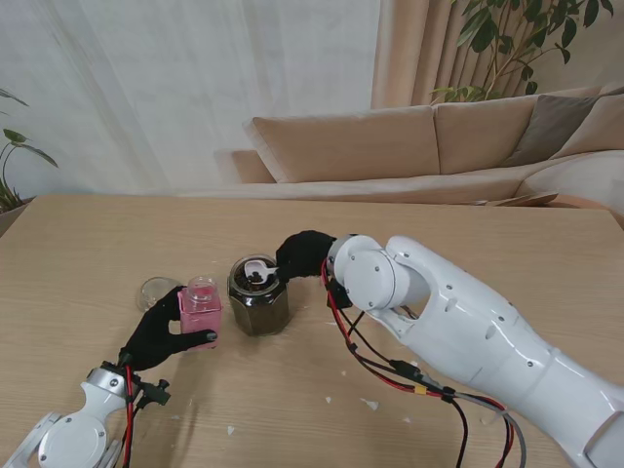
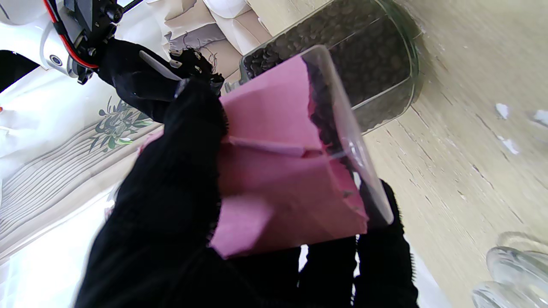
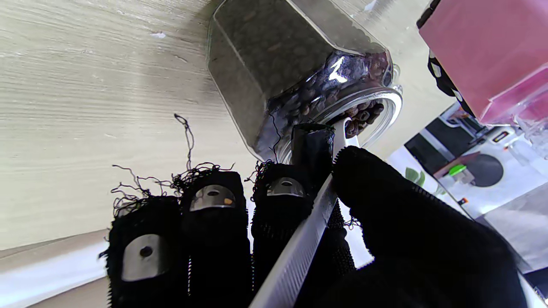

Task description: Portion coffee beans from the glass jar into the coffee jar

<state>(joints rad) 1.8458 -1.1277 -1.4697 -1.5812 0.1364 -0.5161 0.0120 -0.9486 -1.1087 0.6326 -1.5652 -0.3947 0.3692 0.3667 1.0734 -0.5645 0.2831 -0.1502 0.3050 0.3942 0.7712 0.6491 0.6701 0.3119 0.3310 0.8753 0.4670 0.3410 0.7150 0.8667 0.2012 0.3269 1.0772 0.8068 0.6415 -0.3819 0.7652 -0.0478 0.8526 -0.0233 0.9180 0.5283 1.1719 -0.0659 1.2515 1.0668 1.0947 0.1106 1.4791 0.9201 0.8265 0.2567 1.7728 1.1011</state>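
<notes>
I can read no text, brand, number or sign anywhere. The pink label wrapped on the small jar in my left hand is blank, with no print on any face I see. The big bean jar at three o'clock from it carries no label. The white scoop handle in my right hand shows fine ridges only, no lettering.
</notes>
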